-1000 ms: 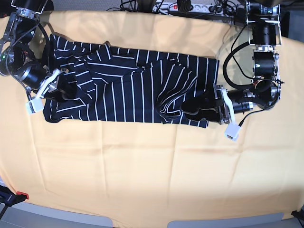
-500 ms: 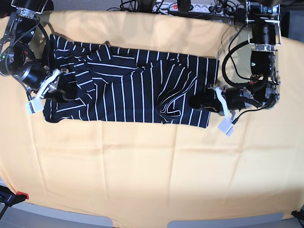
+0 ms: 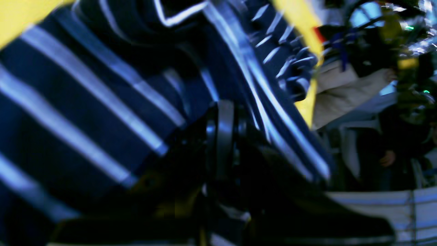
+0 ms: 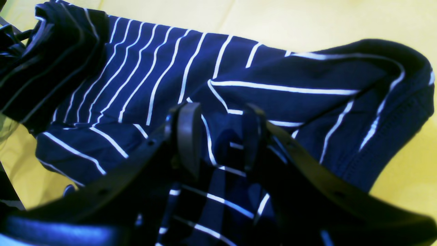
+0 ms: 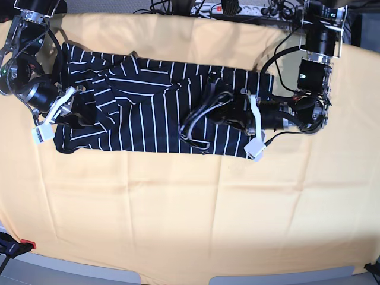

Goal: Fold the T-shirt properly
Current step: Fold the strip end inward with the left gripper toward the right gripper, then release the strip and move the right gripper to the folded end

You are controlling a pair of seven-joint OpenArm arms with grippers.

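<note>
The dark navy T-shirt [image 5: 148, 113] with thin white stripes lies stretched across the far half of the table. Its right end is lifted and doubled over toward the middle. My left gripper [image 5: 217, 110] is shut on that end. In the left wrist view its fingers [image 3: 222, 136] are pressed together, with striped fabric [image 3: 85, 102] draped around them. My right gripper [image 5: 83, 113] hovers above the shirt's left end. Its jaws [image 4: 220, 136] stand apart with nothing between them.
A yellow cloth [image 5: 190, 208] covers the whole table. A power strip and cables [image 5: 231, 9] lie behind the far edge. A red clamp [image 5: 27, 243] sits at the near left corner. The left arm's body [image 5: 297, 113] stretches over the table's right side.
My left gripper shut on the shirt's right end, then moved left and dragged that end over the middle. The right arm has stayed where it was.
</note>
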